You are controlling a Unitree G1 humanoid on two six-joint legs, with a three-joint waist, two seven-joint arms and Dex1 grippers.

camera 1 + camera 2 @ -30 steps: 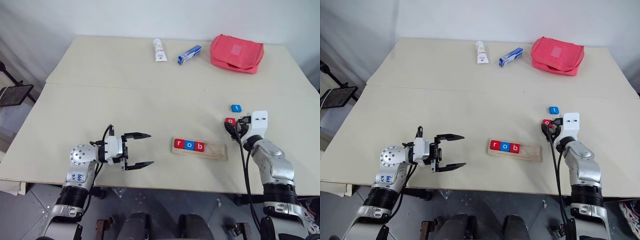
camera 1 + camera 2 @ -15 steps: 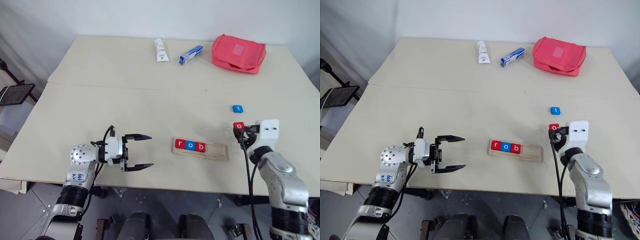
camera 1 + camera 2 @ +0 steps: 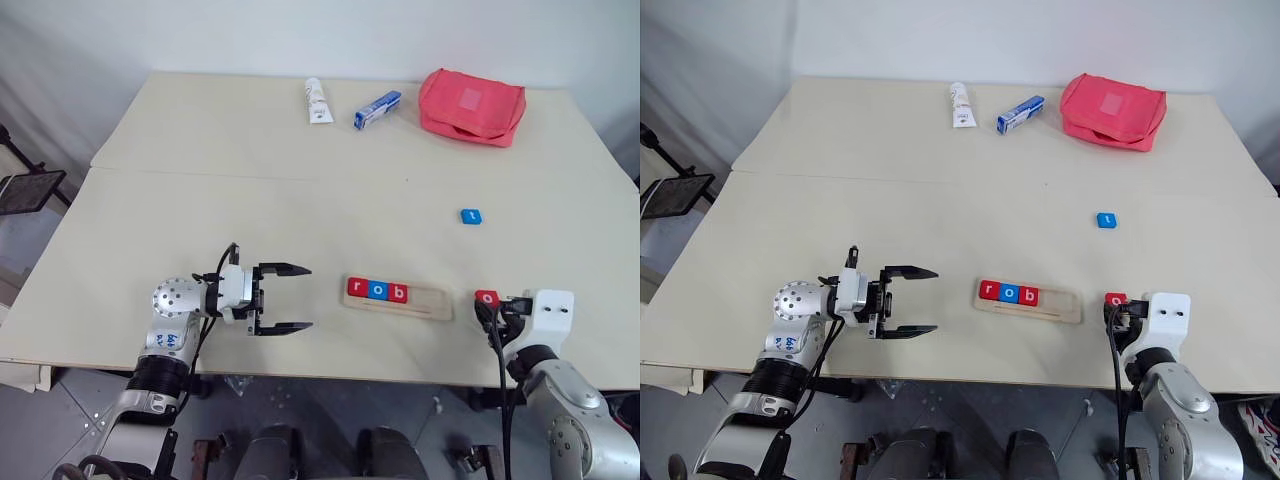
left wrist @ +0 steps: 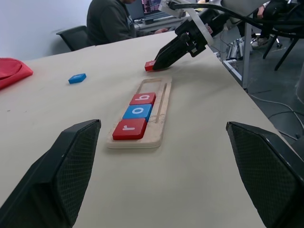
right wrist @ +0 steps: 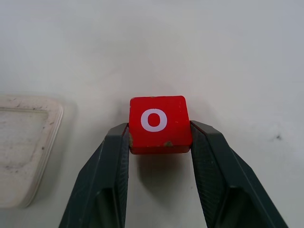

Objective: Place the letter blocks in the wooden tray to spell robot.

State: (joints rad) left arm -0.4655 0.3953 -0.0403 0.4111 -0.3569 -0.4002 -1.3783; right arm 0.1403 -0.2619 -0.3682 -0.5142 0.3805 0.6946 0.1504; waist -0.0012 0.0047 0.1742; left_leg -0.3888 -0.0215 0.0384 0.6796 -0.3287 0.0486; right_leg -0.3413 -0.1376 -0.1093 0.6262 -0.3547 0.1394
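Bench: pale beige bench [image 3: 250, 210] against a white wall, with a seam running across it.
Wooden tray: the wooden tray [image 3: 427, 300] lies near the front edge, roughly centred, lengthwise left to right.
Blocks in tray: red "r" block [image 3: 357, 288], blue "o" block [image 3: 378, 290] and red "b" block [image 3: 399, 293] sit side by side, touching, at the tray's left end; the right part of the tray is bare.
Red "o" block: the second red "o" block [image 5: 159, 123] sits just right of the tray's right end, pinched at its two sides, letter facing up.
Blue "t" block: the blue "t" block [image 3: 471, 216] lies alone on the bench, well behind the tray and to the right.
Right tool: the right tool [image 5: 159, 145] clamps the red "o" block between its two black fingers, low over the bench beside the tray.
Left tool: the left tool [image 3: 290, 298] is spread wide with nothing between its fingers, pointing level toward the tray from the left, apart from it.
Far edge: white tube [image 3: 318, 100], blue-and-white box [image 3: 378, 109] and red pouch [image 3: 471, 106] in a row.
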